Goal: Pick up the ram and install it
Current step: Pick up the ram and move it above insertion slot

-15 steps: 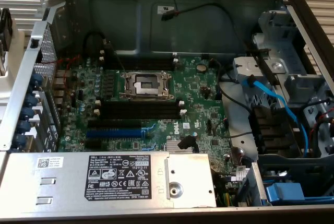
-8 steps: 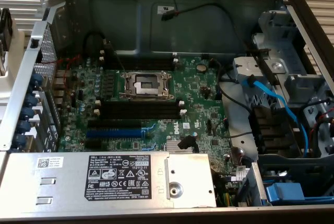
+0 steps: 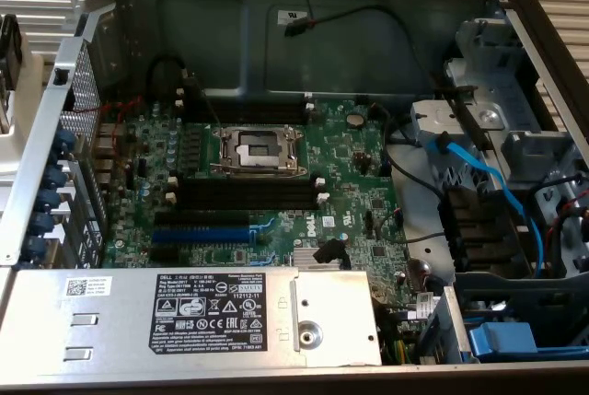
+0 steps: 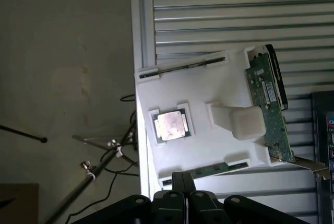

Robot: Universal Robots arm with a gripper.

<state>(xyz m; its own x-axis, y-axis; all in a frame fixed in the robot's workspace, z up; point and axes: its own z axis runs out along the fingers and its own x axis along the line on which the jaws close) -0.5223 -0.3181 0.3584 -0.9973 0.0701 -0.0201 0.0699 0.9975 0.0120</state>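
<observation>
Above the white moulded tray (image 4: pixel 206 145), the black two-fingered tool (image 4: pixel 182 178) hangs pinched shut, holding nothing — the thin dark green ram strip (image 4: pixel 219 167) stands edge-up in the tray's nearest edge slot. Descending shut, it could knock the strip — not straddle it.

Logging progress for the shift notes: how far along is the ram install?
Done: nothing is installed yet; the black slots sit empty. In hand: the gripper, shut, hangs over the end of the ram, which stands on edge in the white tray, not lifted. Left: picking it up and seating it.
</observation>
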